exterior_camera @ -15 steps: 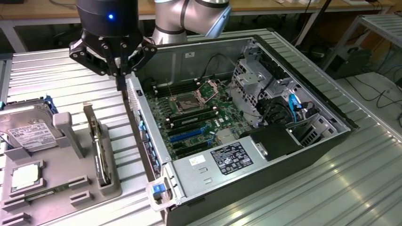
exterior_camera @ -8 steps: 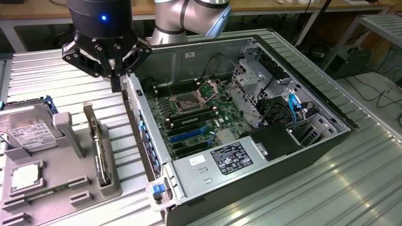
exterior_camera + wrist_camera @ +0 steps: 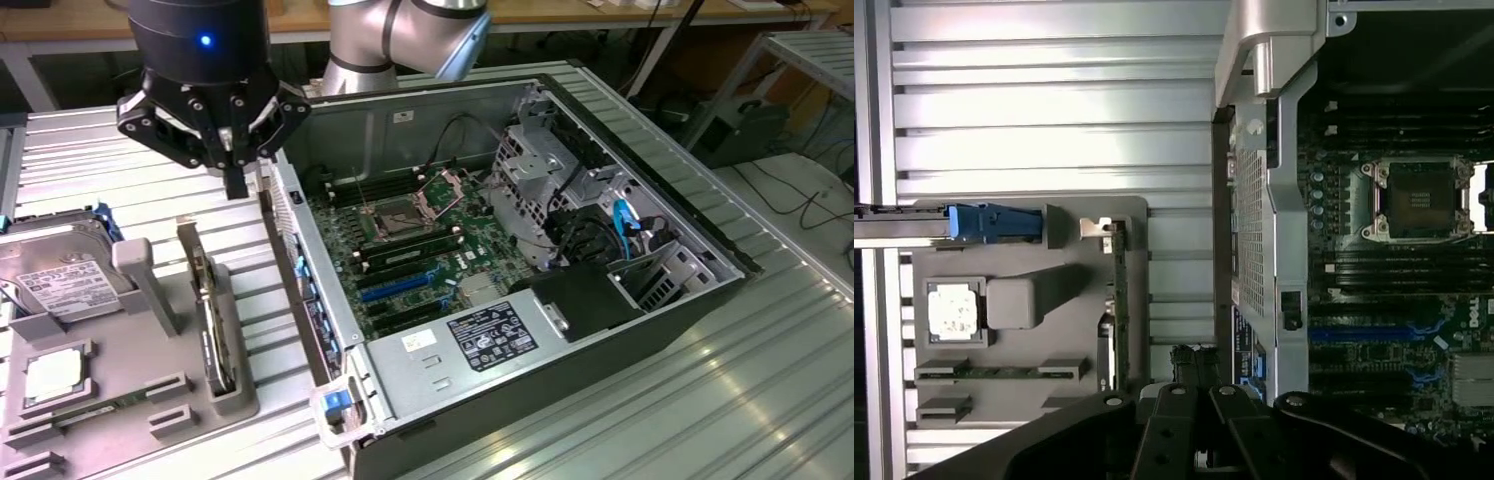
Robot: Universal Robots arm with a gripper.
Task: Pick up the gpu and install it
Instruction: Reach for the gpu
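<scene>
One thin dark gpu card [image 3: 211,320] with silver bracket stands on edge in the grey holder tray [image 3: 134,365], near the black gripper [image 3: 236,186], jaws pressed together and empty; judged light, stiff, fragile, best pinched along its top edge.

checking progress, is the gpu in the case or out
Out: the gpu stands on edge in the grey holder beside the open case, with none of it inside.

Lower edge of gpu [image 3: 214,310] hidden in holder [image 3: 140,350]
</scene>
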